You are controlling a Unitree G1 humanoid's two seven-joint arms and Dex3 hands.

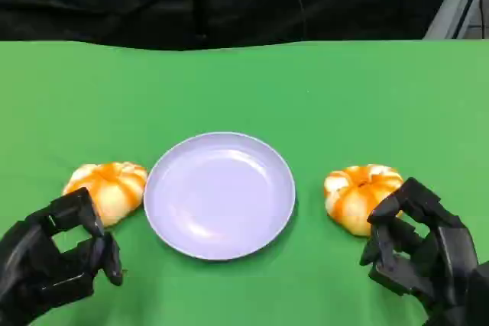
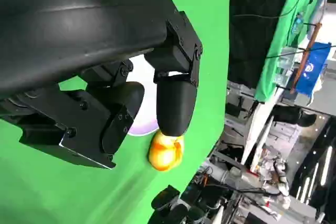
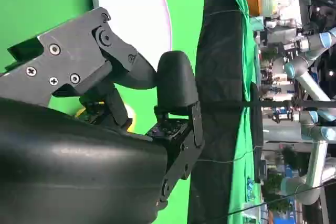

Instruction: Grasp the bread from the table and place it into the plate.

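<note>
The reach is the step in hand — the right hand (image 1: 420, 246) hangs just beside the right bun (image 1: 361, 196), fingers apart, holding nothing; closing on it comes next. The left hand (image 1: 57, 257), also empty, sits near the left bun (image 1: 108, 188). The plate (image 1: 220, 194) between them holds nothing.

Bright, even overhead light; head view sharp, wrist views soft up close.

Plate (image 1: 220, 195) has a pale sheen w/ soft glare patches, thin shadow under its near rim on the green table (image 1: 244, 89). Backdrop behind goes near black. In wrist views the black hand shells (image 2: 79, 19) are close & slightly blurred w/ dull highlights; background clutter is soft, tilted sideways, w/ bright lamp streaks at the edge.
</note>
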